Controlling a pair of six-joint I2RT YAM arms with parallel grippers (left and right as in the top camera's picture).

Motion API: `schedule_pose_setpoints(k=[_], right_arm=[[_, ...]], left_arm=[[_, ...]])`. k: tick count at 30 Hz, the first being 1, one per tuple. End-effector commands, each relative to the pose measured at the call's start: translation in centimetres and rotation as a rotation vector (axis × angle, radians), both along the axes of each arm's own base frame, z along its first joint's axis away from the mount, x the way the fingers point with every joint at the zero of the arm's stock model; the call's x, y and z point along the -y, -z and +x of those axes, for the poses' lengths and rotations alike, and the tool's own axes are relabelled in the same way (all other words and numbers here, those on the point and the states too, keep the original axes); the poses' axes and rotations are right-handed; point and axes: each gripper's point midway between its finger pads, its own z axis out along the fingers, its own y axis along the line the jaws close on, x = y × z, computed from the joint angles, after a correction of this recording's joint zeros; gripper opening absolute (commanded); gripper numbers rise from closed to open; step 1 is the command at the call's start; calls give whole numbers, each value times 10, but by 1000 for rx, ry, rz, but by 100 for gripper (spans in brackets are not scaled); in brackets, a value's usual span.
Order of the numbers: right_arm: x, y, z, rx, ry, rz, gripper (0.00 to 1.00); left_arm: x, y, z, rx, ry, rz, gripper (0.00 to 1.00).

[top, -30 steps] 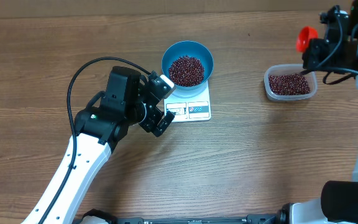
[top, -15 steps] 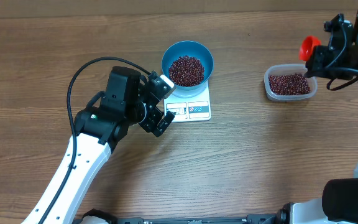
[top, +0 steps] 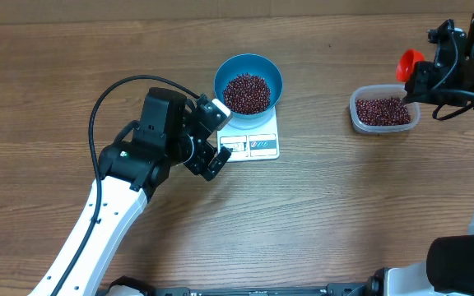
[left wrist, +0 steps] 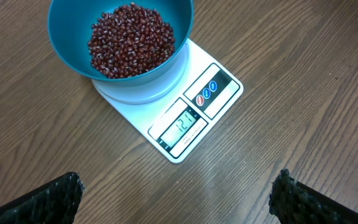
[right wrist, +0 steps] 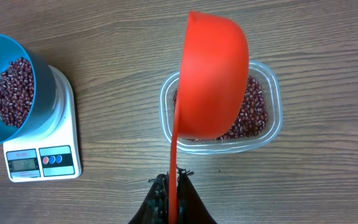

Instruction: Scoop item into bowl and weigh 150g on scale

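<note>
Right gripper [right wrist: 171, 190] clamping red scoop [right wrist: 213, 74] handle, hovering over tub [right wrist: 272, 124] | bowl [top: 270, 70] sitting on scale [top: 253, 146] | left gripper [left wrist: 176, 202] gaping, holding zilch

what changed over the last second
The right pincer, shut on the red scoop, carried it slightly toward the bottom edge of the overhead view, then held still above the clear tub. Nothing was gripped or released. The open left pincer, the bowl of beans on the scale and the tub stayed put.
</note>
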Motion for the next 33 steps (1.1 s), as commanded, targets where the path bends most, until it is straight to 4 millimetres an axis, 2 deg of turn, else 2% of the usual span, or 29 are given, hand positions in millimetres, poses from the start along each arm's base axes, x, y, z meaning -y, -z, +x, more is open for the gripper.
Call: schedule_pose_setpoints(k=[1, 6, 23, 33], right_arm=[[4, -3, -2, 8, 4, -22, 4], [15, 1, -8, -27, 34, -79, 4], [15, 4, -9, -43, 38, -77, 4], [15, 28, -6, -122, 34, -58, 4]], left_arm=[[3, 2, -1, -8, 2, -7, 99], [3, 2, -1, -8, 2, -7, 100], [3, 2, -1, -8, 2, -7, 99], [3, 2, -1, -8, 2, -7, 100]])
